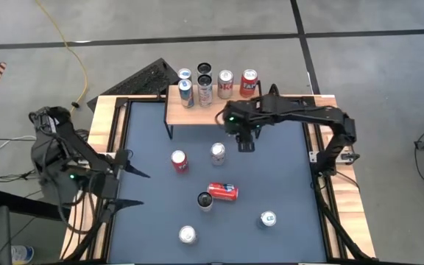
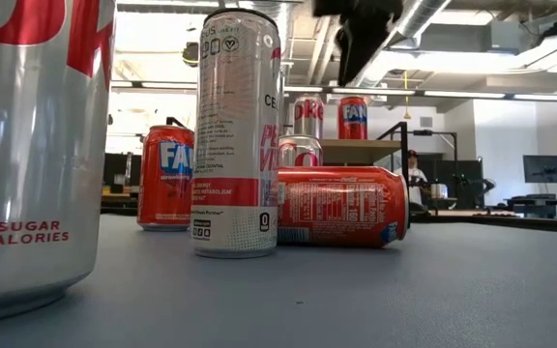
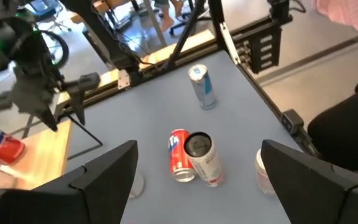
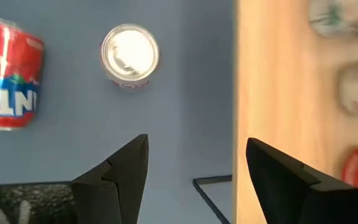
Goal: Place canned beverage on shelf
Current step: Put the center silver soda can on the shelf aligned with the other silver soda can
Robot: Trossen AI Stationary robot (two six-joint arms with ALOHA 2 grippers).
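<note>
My right gripper (image 1: pixel 245 143) hangs just off the front edge of the shelf (image 1: pixel 197 112), which stands at the far edge of the surface (image 1: pixel 285 169). Its jaws stand apart with nothing between them. From my right wrist I look straight down on the shelf's wooden edge, one thin black leg, and, on the surface beside it, a silver-topped can (image 4: pixel 130 57) standing upright and a red can (image 4: pixel 8 74) farther off.

Six cans (image 1: pixel 205 87) stand along the back edge of the shelf's top.

Six more cans are spread over the surface. One red can (image 1: pixel 223 191) lies on its side near the middle, with a tall white can (image 1: pixel 205 201) upright and touching it. A blue-topped can (image 1: pixel 269 218) stands toward the right edge, and a silver can (image 1: pixel 188 235) stands close to the near edge.

My left gripper (image 1: pixel 127 188) waits above the left edge of the surface, jaws wide apart and empty.
</note>
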